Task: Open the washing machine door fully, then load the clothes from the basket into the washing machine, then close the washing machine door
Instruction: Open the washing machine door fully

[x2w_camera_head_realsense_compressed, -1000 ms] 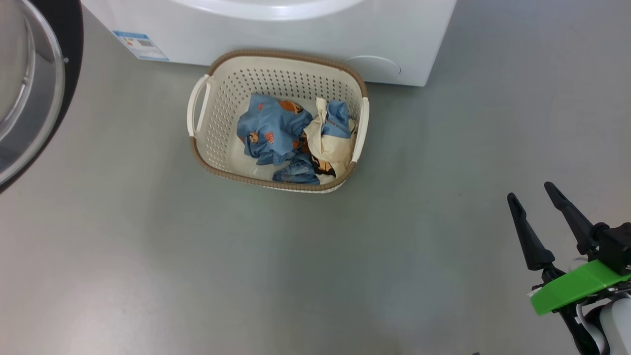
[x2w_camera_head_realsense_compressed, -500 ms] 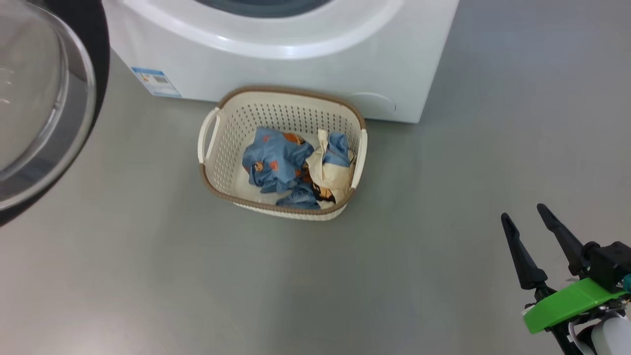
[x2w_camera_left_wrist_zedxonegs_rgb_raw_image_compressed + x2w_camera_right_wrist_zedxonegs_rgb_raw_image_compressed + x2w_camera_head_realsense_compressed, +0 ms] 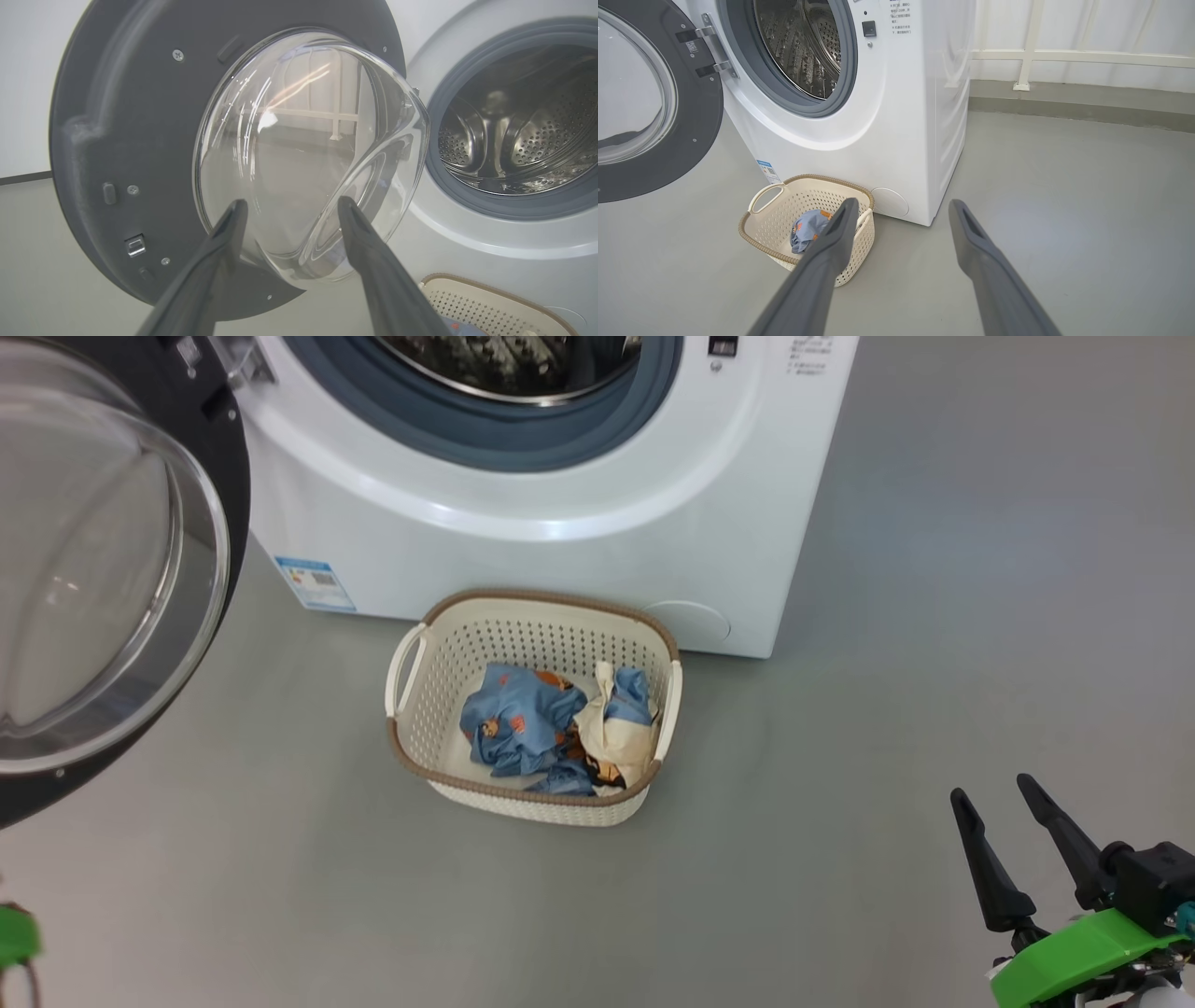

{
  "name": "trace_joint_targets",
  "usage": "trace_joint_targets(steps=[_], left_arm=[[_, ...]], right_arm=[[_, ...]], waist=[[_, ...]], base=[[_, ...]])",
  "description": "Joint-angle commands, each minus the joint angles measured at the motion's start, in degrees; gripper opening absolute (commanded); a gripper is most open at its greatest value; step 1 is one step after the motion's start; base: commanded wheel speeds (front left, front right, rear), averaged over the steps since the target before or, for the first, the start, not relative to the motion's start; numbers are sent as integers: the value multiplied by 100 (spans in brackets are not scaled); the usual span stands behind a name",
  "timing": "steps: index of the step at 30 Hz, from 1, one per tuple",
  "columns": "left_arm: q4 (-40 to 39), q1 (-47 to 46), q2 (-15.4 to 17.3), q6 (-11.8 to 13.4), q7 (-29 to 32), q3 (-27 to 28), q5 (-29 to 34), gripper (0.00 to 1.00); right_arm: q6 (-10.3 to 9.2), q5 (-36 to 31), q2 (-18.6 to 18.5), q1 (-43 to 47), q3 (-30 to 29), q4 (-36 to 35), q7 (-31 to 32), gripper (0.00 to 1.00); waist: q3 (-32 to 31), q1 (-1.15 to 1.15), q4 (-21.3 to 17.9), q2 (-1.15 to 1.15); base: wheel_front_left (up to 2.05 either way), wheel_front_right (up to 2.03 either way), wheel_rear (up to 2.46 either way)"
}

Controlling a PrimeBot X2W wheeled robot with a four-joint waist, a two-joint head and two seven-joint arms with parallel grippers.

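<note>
The white washing machine (image 3: 579,560) stands at the top with its steel drum (image 3: 514,121) exposed. Its round black door (image 3: 93,579) is swung open to the left, glass bowl facing out. On the floor against the machine's front sits the cream basket (image 3: 523,600), with the blue and cream clothes (image 3: 523,728) bundled inside. My left gripper (image 3: 292,200) is open and empty, its fingers pointing at the door's (image 3: 140,116) glass bowl from a short distance. My right gripper (image 3: 991,787) hovers open and empty at the lower right, well off to the basket's right.
A blue label sticker (image 3: 316,583) marks the machine's lower left front. Grey floor spreads to the right of the machine. A white railing (image 3: 1031,51) and wall base run along the back. A green piece of my left arm (image 3: 14,933) shows at the lower left edge.
The whole head picture has slid downward, so the camera has tilted up and the drum opening and more of the door now show. Basket and clothes lie as before. The right gripper stays open.
</note>
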Motion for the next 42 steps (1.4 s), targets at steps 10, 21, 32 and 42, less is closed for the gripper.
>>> trace_joint_targets(steps=[10, 21, 32, 42], left_arm=[[-923, 866, 4, -8, -32, -846, -292, 100], [-1177, 1222, -28, -8, -32, -1751, -612, 100], [-1181, 1247, -28, -9, -32, -2052, -728, 100], [-1152, 1270, -52, -9, -32, -2088, -857, 100]], right_arm=[[9, 15, -6, 170, 42, -171, -68, 100], [9, 12, 39, 209, 44, -230, -68, 100], [9, 4, 66, 256, -29, -283, -68, 100], [9, 8, 96, 311, -98, -318, -68, 100]], waist=[[-310, 0, -301, 0], [-424, 0, -850, 0], [-470, 0, -1375, 0], [-485, 0, -1640, 0]], base=[[0, 0, 0], [0, 0, 0], [0, 0, 0], [0, 0, 0]])
